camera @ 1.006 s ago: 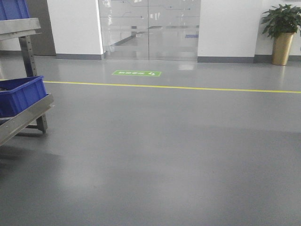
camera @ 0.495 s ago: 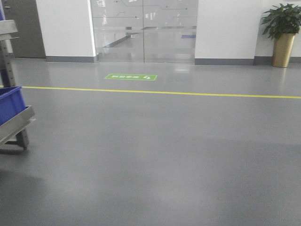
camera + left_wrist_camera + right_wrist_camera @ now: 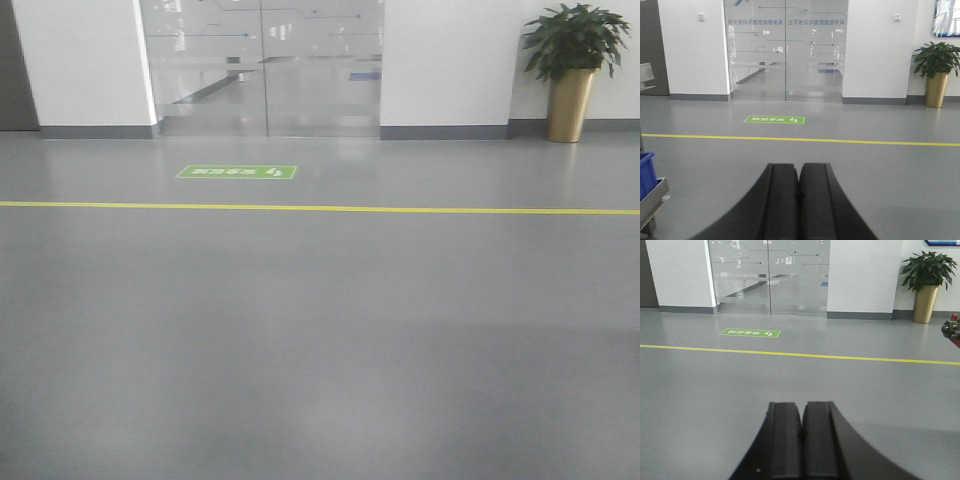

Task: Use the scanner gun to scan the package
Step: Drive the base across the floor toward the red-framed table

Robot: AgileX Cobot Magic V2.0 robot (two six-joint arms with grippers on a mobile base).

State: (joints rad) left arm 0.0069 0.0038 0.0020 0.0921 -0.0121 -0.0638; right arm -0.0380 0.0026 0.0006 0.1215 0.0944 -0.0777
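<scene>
glass doors (image 3: 265,70) | green floor sign (image 3: 237,172) | yellow line (image 3: 320,209) | potted plant (image 3: 573,65) by wall | blue bin (image 3: 646,170)

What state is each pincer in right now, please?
Left pincer: closed, fingers pressed together, holding nothing.
Right pincer: closed, fingers pressed together, holding nothing.

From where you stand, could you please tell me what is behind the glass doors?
Through the doors, only a pale interior with a sloping dark shape shows; reflections and printed lines hide the rest.
</scene>
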